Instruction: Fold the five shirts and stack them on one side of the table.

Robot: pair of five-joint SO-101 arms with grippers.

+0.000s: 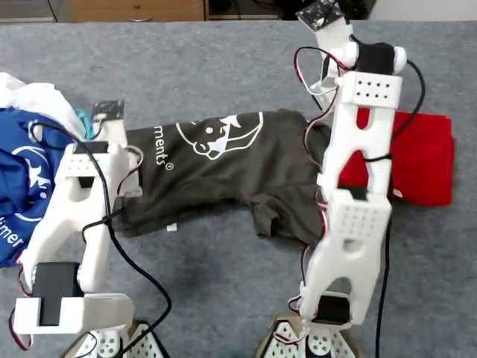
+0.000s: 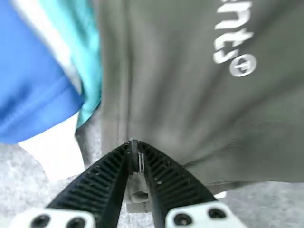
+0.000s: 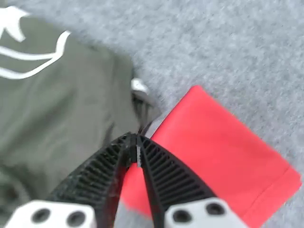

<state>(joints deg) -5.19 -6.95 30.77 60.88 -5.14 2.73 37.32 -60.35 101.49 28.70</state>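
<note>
Where the dark shirt lies: across the middle of the grey worktop (image 1: 209,67), between the two arms, its white print (image 1: 220,134) facing up; the near edge is rumpled and a sleeve bunches up at the near right.
Left pincer (image 2: 133,145): jaws pressed together on the left hem of the dark shirt (image 1: 223,160), with creases in the cloth running toward the tips.
Right pincer (image 3: 137,137): jaws closed above the shirt's right edge, just beside the red shirt.
Red shirt (image 1: 425,156): folded flat at the right side, touching the dark shirt's right end.
Blue shirt (image 1: 22,171): heaped unfolded at the left edge.
White shirt (image 1: 30,93): crumpled on the far side of the blue one.
Teal cloth (image 2: 90,57): a strip between the blue shirt and the dark shirt's hem.
</note>
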